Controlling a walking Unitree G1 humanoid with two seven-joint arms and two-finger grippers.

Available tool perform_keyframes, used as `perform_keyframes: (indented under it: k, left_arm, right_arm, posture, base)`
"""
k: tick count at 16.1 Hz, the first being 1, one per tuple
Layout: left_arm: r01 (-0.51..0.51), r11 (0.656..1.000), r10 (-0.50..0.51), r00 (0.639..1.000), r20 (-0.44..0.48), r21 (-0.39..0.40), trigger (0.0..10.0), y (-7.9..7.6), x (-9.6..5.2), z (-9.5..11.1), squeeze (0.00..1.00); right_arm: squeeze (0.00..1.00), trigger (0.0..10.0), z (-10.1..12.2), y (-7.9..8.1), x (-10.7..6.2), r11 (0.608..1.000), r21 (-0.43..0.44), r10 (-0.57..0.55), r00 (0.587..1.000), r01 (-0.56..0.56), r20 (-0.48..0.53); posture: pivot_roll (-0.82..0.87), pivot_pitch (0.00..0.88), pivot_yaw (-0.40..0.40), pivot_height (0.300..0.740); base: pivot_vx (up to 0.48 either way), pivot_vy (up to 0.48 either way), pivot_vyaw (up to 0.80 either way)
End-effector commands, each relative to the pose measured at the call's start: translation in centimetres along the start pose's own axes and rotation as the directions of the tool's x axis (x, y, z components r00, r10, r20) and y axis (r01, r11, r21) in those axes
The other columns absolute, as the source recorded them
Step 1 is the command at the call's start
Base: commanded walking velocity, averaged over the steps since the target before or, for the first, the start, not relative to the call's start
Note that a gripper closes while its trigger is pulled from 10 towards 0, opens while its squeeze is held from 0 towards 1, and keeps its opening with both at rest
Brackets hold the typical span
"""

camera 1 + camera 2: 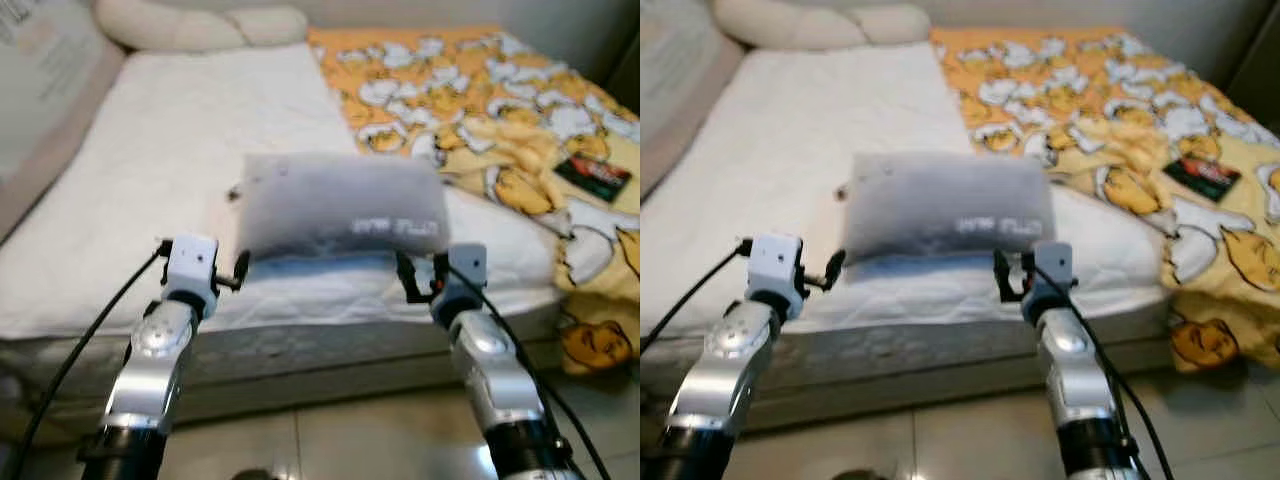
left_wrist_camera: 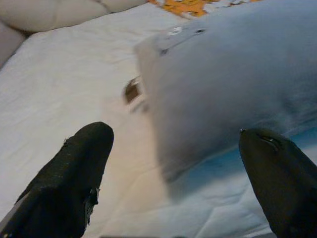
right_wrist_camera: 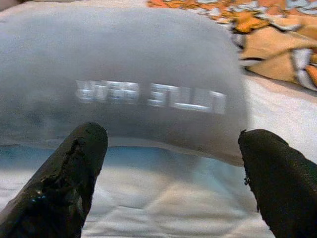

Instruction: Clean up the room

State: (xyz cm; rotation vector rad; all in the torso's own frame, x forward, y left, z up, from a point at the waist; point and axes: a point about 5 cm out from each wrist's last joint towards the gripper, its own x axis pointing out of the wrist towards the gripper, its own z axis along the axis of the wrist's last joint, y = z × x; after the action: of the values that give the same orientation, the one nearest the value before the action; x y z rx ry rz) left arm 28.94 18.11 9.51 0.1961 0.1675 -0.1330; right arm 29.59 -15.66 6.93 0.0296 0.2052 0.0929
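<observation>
Evidently, the blurred grey rectangular fabric pillow (image 1: 345, 205) is flanked above the white quilted bed (image 1: 150, 180) by left gripper (image 1: 238, 272) and right gripper (image 1: 418, 278), fingers apart, neither gripping it.

A bed (image 1: 180, 180) with a white quilted cover stood on a pale tiled floor (image 1: 350, 430), its near edge facing the camera. A grey pillow (image 1: 345, 205) with pale lettering lay on the cover close to that near edge, blurred in the head views. At the head of the bed two cream pillows (image 1: 190, 25) rested against the wall. An orange and yellow blanket (image 1: 480, 90) printed with white cartoon figures was spread over the right side and hung down over the corner. A small dark packet (image 1: 593, 175) lay on the blanket.
</observation>
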Motion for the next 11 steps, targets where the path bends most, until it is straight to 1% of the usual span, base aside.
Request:
perform_keyframes:
  k: [1, 3, 4, 5, 7, 8, 11]
  left_arm:
    - [0.009, 1.000, -0.009, 1.000, -0.002, -0.003, 10.0, -0.60, 0.25, 0.09, 0.27]
    - [0.005, 1.000, -0.005, 1.000, -0.003, -0.003, 10.0, -0.53, 0.27, 0.08, 0.27]
    - [0.003, 1.000, -0.003, 1.000, -0.002, -0.004, 10.0, -0.51, 0.30, 0.09, 0.28]
    - [0.001, 1.000, -0.001, 1.000, -0.002, -0.005, 10.0, -0.51, 0.32, 0.11, 0.28]
    - [0.000, 1.000, 0.000, 1.000, -0.001, -0.006, 10.0, -0.57, 0.37, 0.14, 0.28]
    - [0.001, 1.000, -0.001, 1.000, -0.001, -0.006, 10.0, -0.60, 0.40, 0.15, 0.27]
    - [0.000, 1.000, 0.000, 1.000, -0.001, -0.008, 10.0, -0.58, 0.45, 0.16, 0.28]
  right_arm:
    - [1.00, 10.0, 0.38, -0.52, -0.15, 1.000, -0.003, 0.008, 1.000, -0.008, 0.023]
    - [1.00, 10.0, 0.51, -0.28, -0.15, 1.000, 0.005, 0.026, 0.999, -0.026, 0.031]
    - [1.00, 10.0, 0.56, -0.04, -0.12, 0.998, -0.048, 0.052, 0.998, -0.051, 0.027]
    - [1.00, 10.0, 0.56, 0.10, -0.11, 0.995, -0.072, 0.065, 0.998, -0.063, 0.024]
    - [1.00, 10.0, 0.59, 0.01, -0.11, 0.997, -0.060, 0.055, 0.998, -0.053, 0.031]
    - [1.00, 10.0, 0.63, -0.15, -0.10, 0.999, -0.030, 0.036, 0.999, -0.035, 0.036]
    - [1.00, 10.0, 0.74, -0.36, -0.07, 0.999, -0.035, 0.037, 0.999, -0.036, 0.039]
  posture:
    - [-0.03, 0.000, -0.005, 0.740]
    - [-0.03, 0.000, -0.005, 0.740]
    - [-0.03, 0.000, -0.006, 0.740]
    - [-0.03, 0.000, -0.006, 0.740]
    - [-0.03, 0.000, -0.006, 0.740]
    - [-0.03, 0.000, -0.006, 0.740]
    - [-0.03, 0.000, -0.006, 0.740]
  base:
    - [0.285, 0.000, 0.00]
    - [0.281, 0.000, 0.00]
    - [0.281, 0.000, 0.80]
    - [0.277, 0.000, 0.80]
    - [0.283, 0.000, 0.80]
    - [0.281, 0.000, 0.00]
    - [0.285, 0.000, 0.00]
